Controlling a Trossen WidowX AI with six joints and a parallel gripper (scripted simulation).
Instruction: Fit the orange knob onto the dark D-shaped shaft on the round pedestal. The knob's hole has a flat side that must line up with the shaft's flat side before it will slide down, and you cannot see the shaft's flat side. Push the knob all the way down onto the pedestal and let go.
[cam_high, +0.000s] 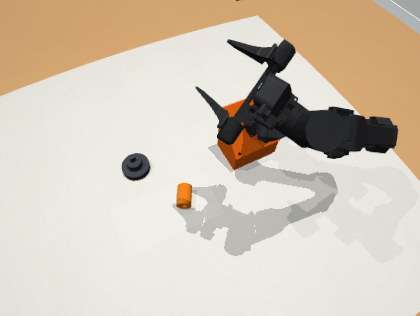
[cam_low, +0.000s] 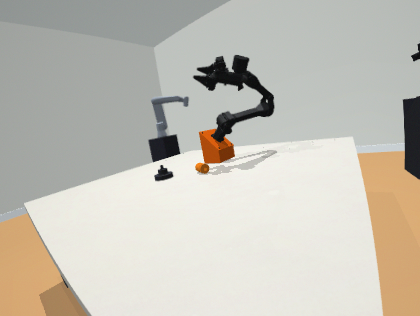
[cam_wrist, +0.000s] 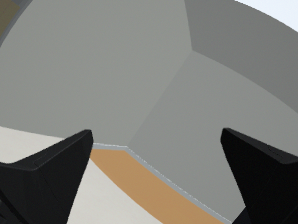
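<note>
The orange knob (cam_high: 184, 194) (cam_low: 201, 168) lies on its side on the white table, its hole end toward the front in the top view. The dark round pedestal (cam_high: 143, 172) (cam_low: 163, 176) stands left of the knob, with the short dark shaft (cam_high: 133, 159) (cam_low: 161, 167) upright at its centre. The shaft's flat side cannot be made out. My gripper (cam_high: 212, 64) (cam_low: 195, 73) (cam_wrist: 157, 136) is wide open and empty, high above the table, well away from the knob and pedestal. Neither shows in the wrist view.
The orange wedge-shaped base block (cam_high: 256, 151) (cam_low: 212, 150) of my arm stands on the white table (cam_high: 75, 240) (cam_low: 225, 240) behind the knob. The arm's shadow falls beside the knob. A grey robot arm (cam_low: 159, 112) on a dark stand is in the background. The wrist view shows mostly walls.
</note>
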